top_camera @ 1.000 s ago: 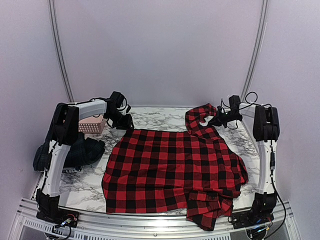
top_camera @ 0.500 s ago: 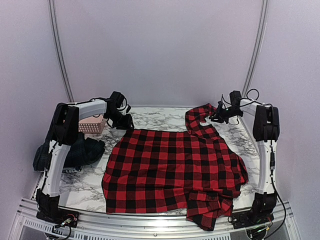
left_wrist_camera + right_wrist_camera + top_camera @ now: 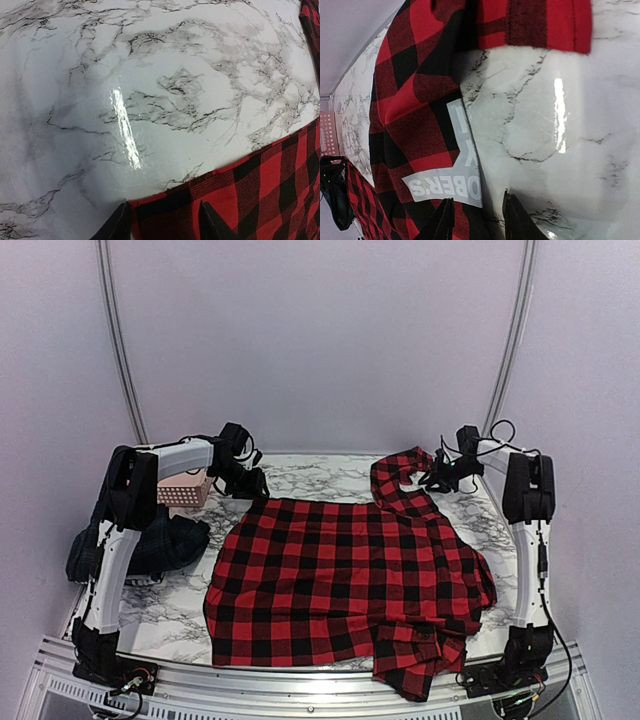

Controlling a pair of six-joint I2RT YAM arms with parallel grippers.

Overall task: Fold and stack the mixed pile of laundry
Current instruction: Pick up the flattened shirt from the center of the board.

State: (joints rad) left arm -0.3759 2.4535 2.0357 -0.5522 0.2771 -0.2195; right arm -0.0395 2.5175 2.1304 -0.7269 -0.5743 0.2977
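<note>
**Bench layout.** The red-and-black checked shirt lies spread across the middle of the marble bench. Its body is mostly flat. One bunched fold at the near-right corner overlaps the near edge. A narrower section of the shirt runs up toward the far-right corner and curls there. A dark green plaid garment sits crumpled at the left edge, partly under the left arm. The pink basket stands just beyond it, at the far-left corner.

**Left arm.** The left fingers are positioned at the far-left corner of the shirt. In the left wrist view, the two fingertips stand apart. The hemmed corner of the shirt lies in the gap between them. Bare bench fills the area beyond the hem.

**Right arm.** The right fingers are positioned at the curled section near the far-right corner. In the right wrist view, the fingertips are likewise apart and clamp nothing. The cloth edge carrying the white lettering lies between them, and one fingertip is over bare bench.

**Contact.** On both arms the fingertips sit low against cloth or bench. The wrist views crop them at the frame edge, so it cannot be told whether they actually touch the surface.
</note>
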